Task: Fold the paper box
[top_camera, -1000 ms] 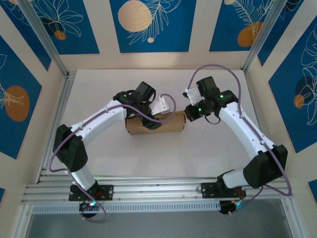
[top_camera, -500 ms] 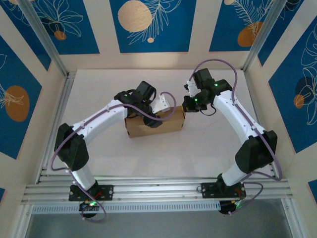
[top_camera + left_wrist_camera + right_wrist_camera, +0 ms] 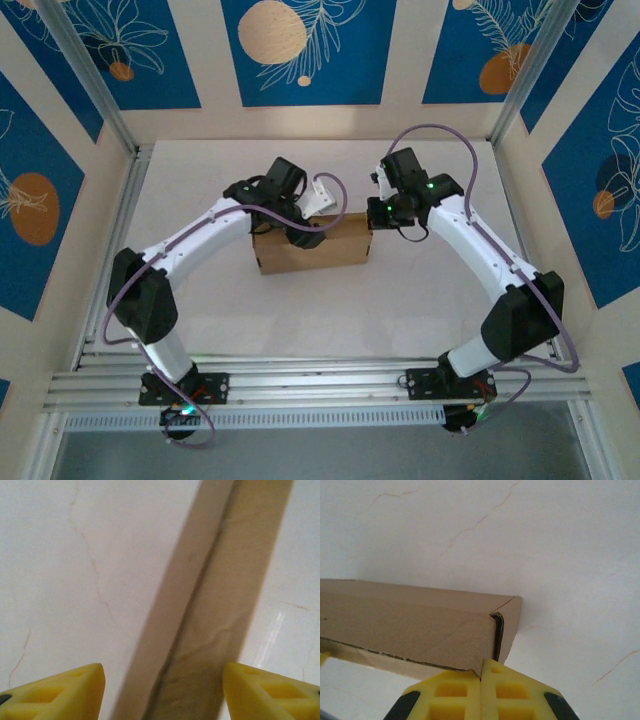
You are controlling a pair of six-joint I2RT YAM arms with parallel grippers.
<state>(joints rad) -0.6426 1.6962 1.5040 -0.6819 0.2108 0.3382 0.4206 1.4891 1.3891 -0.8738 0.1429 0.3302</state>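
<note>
The paper box (image 3: 312, 250) is a brown cardboard mailer lying in the middle of the table, its lid down. My left gripper (image 3: 303, 217) hangs over the box's far edge. In the left wrist view it (image 3: 163, 696) is open, and a long cardboard edge (image 3: 210, 625) runs between its yellow fingertips (image 3: 60, 690), nearer the right one. My right gripper (image 3: 377, 213) is at the box's far right corner. Seen from the right wrist, it (image 3: 481, 669) is nearly shut, pinching the lid's thin edge between its pads by the box corner (image 3: 495, 625).
The white tabletop (image 3: 420, 300) lies around the box on all sides. Patterned blue and beige walls and metal posts (image 3: 95, 85) close in the back and sides. An aluminium rail (image 3: 320, 385) carrying both arm bases runs along the near edge.
My right gripper has moved from the box's right end slightly back to its far right corner. The left gripper has shifted a little towards the back.
</note>
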